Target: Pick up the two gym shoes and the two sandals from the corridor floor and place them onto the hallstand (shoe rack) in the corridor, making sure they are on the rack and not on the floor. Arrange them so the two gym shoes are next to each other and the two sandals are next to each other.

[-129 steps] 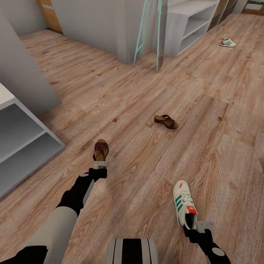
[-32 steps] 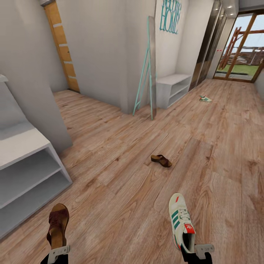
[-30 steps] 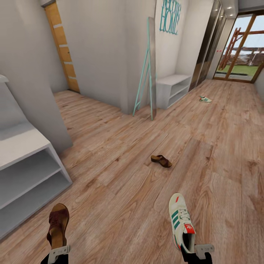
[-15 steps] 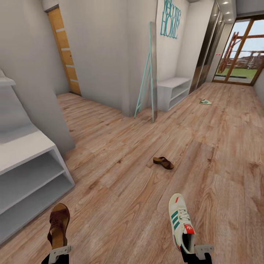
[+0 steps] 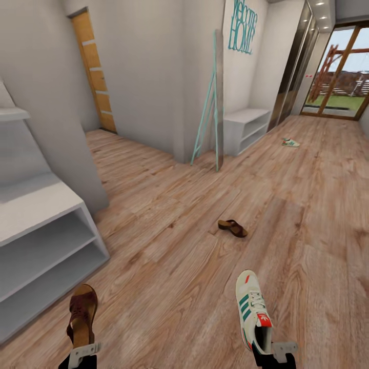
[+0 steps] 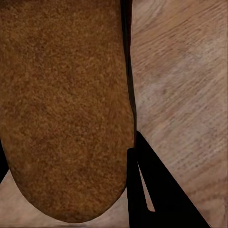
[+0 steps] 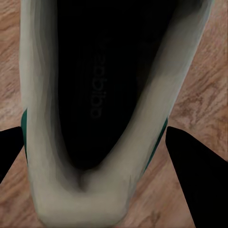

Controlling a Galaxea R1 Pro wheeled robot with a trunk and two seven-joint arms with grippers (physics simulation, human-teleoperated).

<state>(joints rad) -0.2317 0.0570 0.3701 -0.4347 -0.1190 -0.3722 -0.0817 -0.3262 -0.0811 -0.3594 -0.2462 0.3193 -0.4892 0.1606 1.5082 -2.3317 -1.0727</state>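
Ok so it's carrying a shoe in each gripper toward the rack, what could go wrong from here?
1. Each shoe is held only by its heel end: the sandal in the left gripper, the gym shoe in the right gripper. A sharp turn might swing or drop them.
2. The other sandal lies on the floor ahead, so the base could run over it.
3. The hallstand edge sits close on the left; the sandal could clip it.

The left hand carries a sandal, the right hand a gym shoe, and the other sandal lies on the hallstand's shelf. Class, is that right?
Not quite. The left hand and right hand are as stated, but the head view shows the other sandal lying on the corridor floor.
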